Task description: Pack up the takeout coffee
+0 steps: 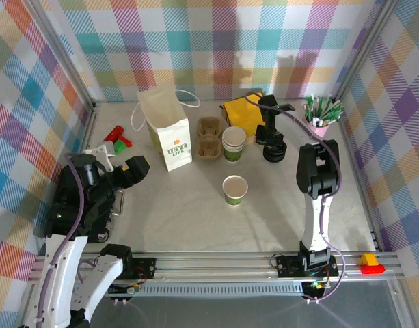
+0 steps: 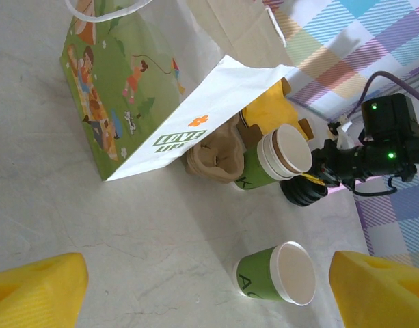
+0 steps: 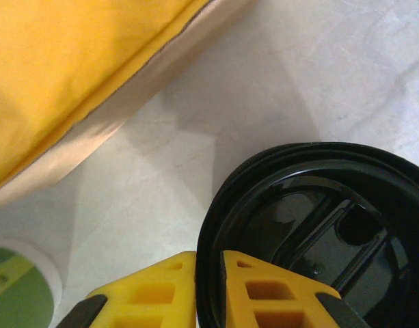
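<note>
right claw [image 3: 208, 272]: pinching rim of black lid [image 3: 318, 205] | left claw [image 2: 206, 292]: spread wide, paper cup [image 2: 260, 281] ahead, untouched

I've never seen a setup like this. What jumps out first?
The plaid walls shout loudest. Then a white paper bag stands left of centre on the table, and a lone green-banded cup sits open in the middle. At the back right, the right arm's jaws pinch the rim of a black lid.

Paper bag [image 1: 169, 133] upright; cardboard carrier [image 1: 209, 138] just beside it; pink cup [image 1: 320, 128] apart.
</note>
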`<act>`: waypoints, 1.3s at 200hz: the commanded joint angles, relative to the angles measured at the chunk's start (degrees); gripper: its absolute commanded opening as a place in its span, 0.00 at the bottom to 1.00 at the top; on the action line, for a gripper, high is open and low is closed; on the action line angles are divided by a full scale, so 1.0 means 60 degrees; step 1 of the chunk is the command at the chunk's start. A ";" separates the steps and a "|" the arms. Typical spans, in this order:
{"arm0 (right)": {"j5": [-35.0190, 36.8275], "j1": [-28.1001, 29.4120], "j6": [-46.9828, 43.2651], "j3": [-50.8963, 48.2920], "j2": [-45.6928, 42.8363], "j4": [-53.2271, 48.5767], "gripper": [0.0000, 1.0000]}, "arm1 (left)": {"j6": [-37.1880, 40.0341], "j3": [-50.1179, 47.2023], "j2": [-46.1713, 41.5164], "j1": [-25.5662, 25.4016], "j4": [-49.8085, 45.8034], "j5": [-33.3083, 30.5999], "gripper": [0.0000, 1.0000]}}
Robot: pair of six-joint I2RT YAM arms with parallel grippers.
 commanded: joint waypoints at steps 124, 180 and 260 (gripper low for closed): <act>-0.5279 0.0172 0.3858 -0.3776 -0.5970 0.3016 0.16 | 0.0013 0.0813 0.2337 -0.4739 0.3166 -0.1311 0.87; -0.6318 0.0855 0.6375 -0.5494 -0.7186 0.5284 0.16 | 0.0766 0.1153 0.4628 -0.6628 0.5255 -0.2300 0.90; -0.6156 0.1410 0.7925 -0.6759 -0.7959 0.6599 0.17 | 0.0781 0.0932 0.6475 -0.7317 0.7245 -0.2300 0.89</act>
